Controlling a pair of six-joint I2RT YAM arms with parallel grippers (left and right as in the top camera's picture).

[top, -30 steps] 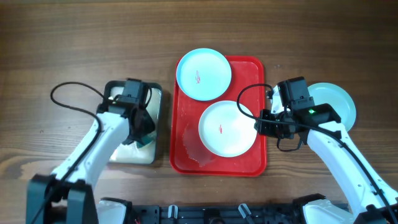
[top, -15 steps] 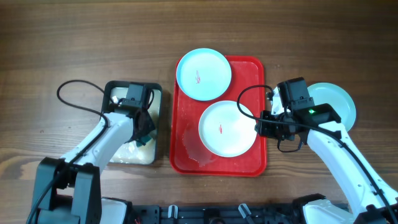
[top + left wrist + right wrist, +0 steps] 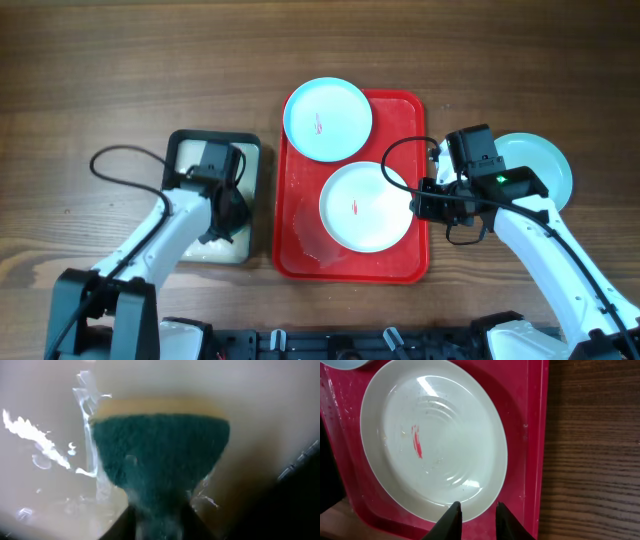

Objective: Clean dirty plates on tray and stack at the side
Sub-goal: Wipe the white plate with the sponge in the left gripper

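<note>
The red tray [image 3: 290,240] holds a white plate [image 3: 365,207] with a red smear and, at its far end, a pale blue plate [image 3: 328,119] with a red smear. A second pale blue plate [image 3: 545,165] lies on the table to the right, partly hidden by my right arm. My right gripper [image 3: 418,203] is open at the white plate's right rim [image 3: 435,435], one fingertip over the plate and one over the tray [image 3: 532,460]; its jaws [image 3: 477,507] hold nothing. My left gripper [image 3: 228,215] is shut on a green sponge [image 3: 160,455] down in the cream tray.
The dark-rimmed cream metal tray [image 3: 190,245] stands left of the red tray and looks wet inside [image 3: 40,445]. Bare wooden table [image 3: 595,460] lies right of the red tray. Cables loop from both arms.
My left gripper has shifted a little towards the front of the cream tray with the sponge in it. The right arm and the plates have not moved.
</note>
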